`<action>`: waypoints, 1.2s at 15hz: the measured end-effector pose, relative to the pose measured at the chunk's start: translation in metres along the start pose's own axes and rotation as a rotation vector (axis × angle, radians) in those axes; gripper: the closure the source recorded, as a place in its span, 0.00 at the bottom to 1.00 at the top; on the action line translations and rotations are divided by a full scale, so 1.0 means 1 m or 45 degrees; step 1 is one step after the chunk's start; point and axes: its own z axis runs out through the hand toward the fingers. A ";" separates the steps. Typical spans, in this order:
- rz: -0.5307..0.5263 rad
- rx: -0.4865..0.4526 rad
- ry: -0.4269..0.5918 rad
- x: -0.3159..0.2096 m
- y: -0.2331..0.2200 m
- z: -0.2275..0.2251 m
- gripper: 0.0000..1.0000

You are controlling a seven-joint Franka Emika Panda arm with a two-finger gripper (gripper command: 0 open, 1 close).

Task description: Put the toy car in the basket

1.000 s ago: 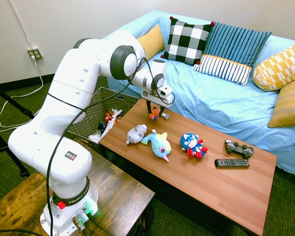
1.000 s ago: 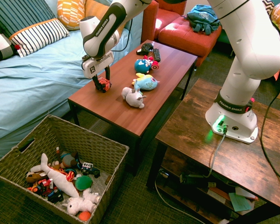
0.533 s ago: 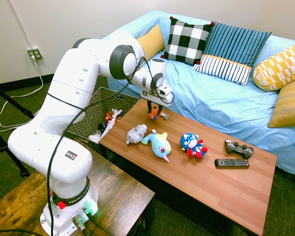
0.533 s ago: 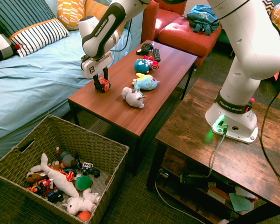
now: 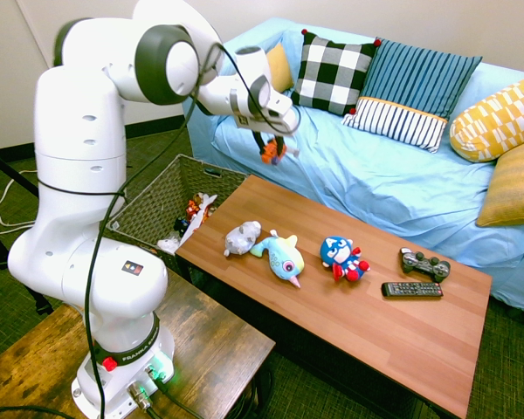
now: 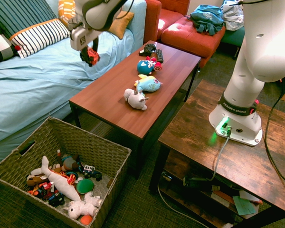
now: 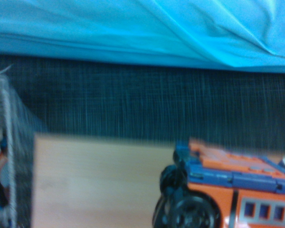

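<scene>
The small orange toy car (image 5: 272, 150) hangs in the air above the far left end of the wooden coffee table (image 5: 349, 305), with my gripper (image 5: 272, 153) shut on it. From the other side, the toy car (image 6: 90, 56) and gripper (image 6: 90, 55) are over the sofa-side edge of the table. Up close in the wrist view, the toy car (image 7: 228, 194) is orange with blue parts and a black wheel. The big woven basket (image 6: 92, 147) sits on the floor beyond the table's end, holding several toys. The basket (image 5: 153, 199) also shows behind my arm.
On the table lie a grey plush (image 5: 242, 237), a blue-yellow plush (image 5: 282, 255), a blue-red superhero plush (image 5: 342, 257), a game controller (image 5: 424, 264) and a remote (image 5: 411, 289). A blue-covered sofa (image 5: 384, 175) with cushions runs behind the table. A lower dark wooden table (image 6: 237, 166) carries my base.
My gripper shut on the toy car on the table, then lifted it well above the tabletop and swung it up toward the sofa side. The arm rose with it.
</scene>
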 end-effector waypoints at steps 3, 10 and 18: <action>-0.217 0.003 0.128 -0.074 -0.056 -0.155 1.00; -0.593 -0.131 0.025 -0.192 -0.163 -0.218 0.00; -0.636 -0.135 0.008 -0.191 -0.182 -0.218 0.00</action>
